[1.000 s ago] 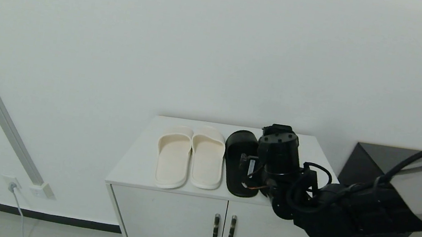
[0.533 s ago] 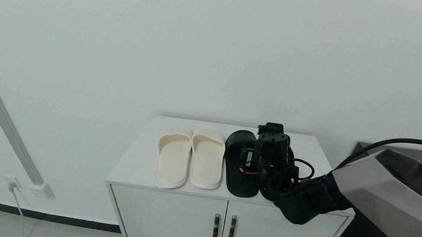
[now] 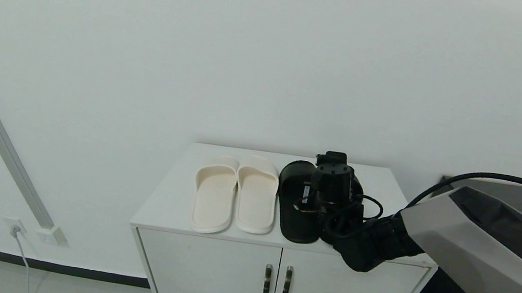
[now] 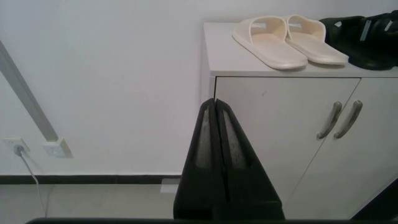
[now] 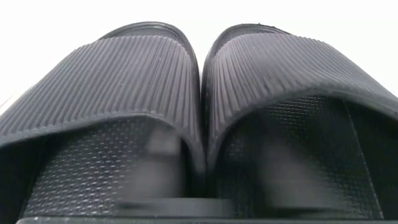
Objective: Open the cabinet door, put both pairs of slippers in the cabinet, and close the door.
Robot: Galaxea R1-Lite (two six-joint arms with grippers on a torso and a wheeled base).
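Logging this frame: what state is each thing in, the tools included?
cabinet doors: both shut.
white slippers: side by side on the cabinet top, nothing touching them.
black slippers: side by side on the cabinet top, right tool over them.
left tool: shut, holding nothing.

No readable text, number or sign; nothing legible on cabinet (image 3: 202, 276), white slippers (image 3: 253, 199), black slippers (image 3: 295, 212).

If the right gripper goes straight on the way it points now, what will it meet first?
The black slippers on the cabinet: the right gripper points at their ribbed straps, where the two slippers touch. They look very close, though the exact gap is unclear.
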